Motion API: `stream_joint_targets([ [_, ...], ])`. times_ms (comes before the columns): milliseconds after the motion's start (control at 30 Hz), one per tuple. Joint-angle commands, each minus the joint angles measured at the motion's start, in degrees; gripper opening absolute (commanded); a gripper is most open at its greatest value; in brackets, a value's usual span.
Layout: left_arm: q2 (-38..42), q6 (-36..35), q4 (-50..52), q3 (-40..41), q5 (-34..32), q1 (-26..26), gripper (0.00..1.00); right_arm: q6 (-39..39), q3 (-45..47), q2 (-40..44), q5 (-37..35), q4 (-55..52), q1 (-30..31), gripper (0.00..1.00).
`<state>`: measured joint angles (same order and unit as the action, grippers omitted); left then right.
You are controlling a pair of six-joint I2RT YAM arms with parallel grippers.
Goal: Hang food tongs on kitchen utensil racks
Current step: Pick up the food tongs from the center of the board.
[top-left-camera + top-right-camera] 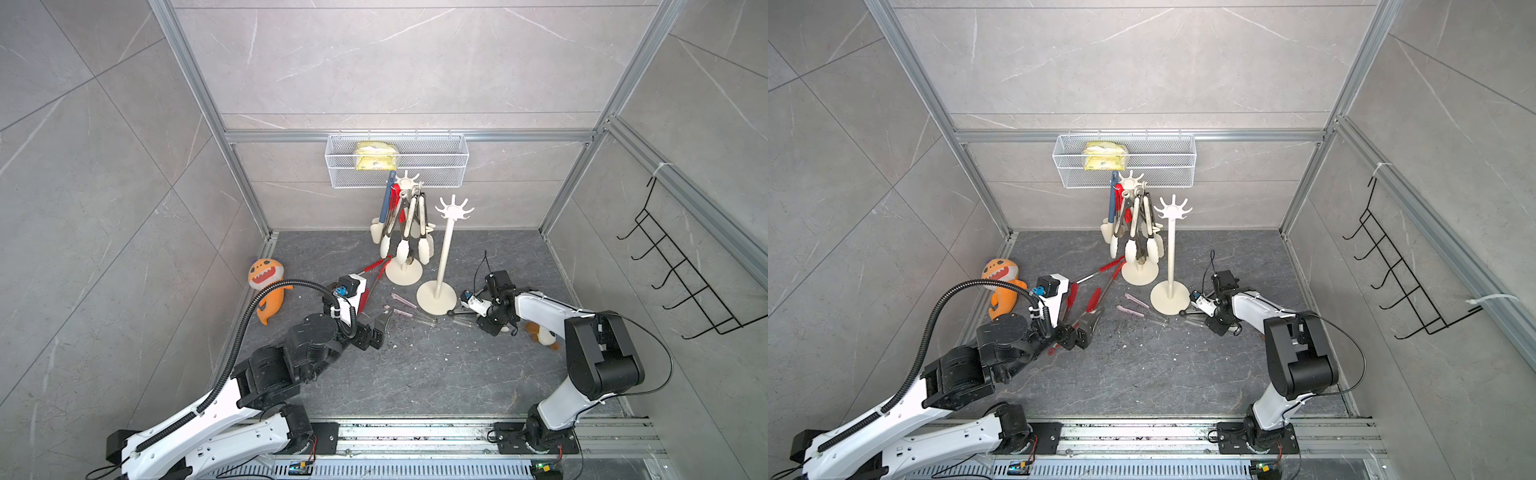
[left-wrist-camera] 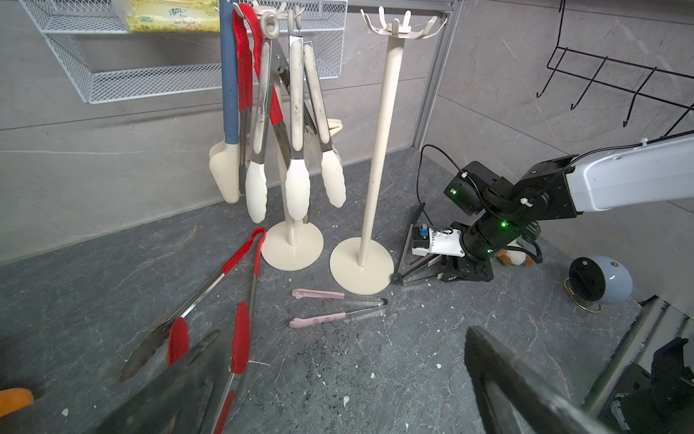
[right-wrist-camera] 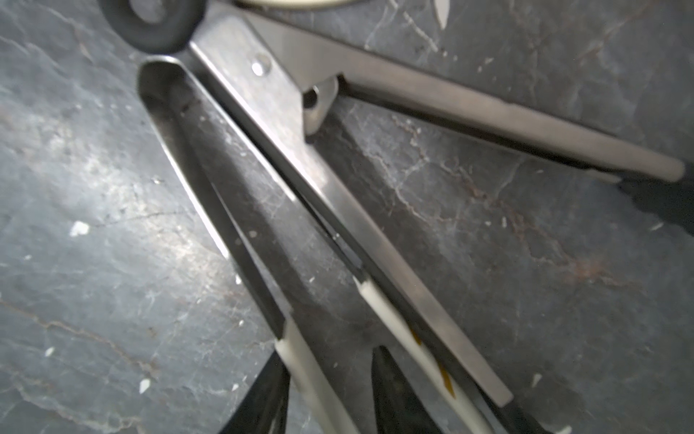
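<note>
On the dark floor [image 1: 415,365], by the base of the right rack [image 1: 444,253], the right gripper [image 3: 328,355] is low at the steel tongs [image 3: 270,112].
Its jaws stand narrow, with one white-sleeved arm of these tongs between them; whether they press it, I cannot tell. The left gripper [image 2: 343,332] is wide apart and holds nothing, high above the floor. The left rack [image 1: 405,270] carries several hanging tongs [image 2: 296,112].

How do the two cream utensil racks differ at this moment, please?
The rear rack carries several tongs and a blue-handled utensil on its prongs; the front rack holds nothing. The rear rack stands nearer the back wall; the front rack stands further forward. Both are upright cream poles on round bases.
</note>
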<state>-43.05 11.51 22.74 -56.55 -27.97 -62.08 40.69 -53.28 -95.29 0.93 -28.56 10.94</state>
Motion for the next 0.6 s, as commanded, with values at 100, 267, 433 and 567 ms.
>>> stream_joint_targets([
  [100, 0.73, 0.36, -0.60, -0.05, -1.32, -0.05, 1.00, 0.01, -0.78, -0.65, 3.43, -0.40, -0.18, 0.33],
  [267, 1.12, 0.75, -0.94, 0.56, -1.59, -0.05, 1.00, 0.45, -0.60, -0.55, 3.72, -0.68, -0.21, 0.29],
  [433, 1.67, 0.62, -1.03, 1.08, -1.93, -0.05, 1.00, 0.29, -0.91, -1.00, 4.12, -1.41, -0.18, 0.27],
  [567, 2.13, 0.82, -1.20, 1.40, -2.03, -0.05, 0.99, 0.27, -0.52, -0.94, 4.14, -1.40, -0.14, 0.25],
])
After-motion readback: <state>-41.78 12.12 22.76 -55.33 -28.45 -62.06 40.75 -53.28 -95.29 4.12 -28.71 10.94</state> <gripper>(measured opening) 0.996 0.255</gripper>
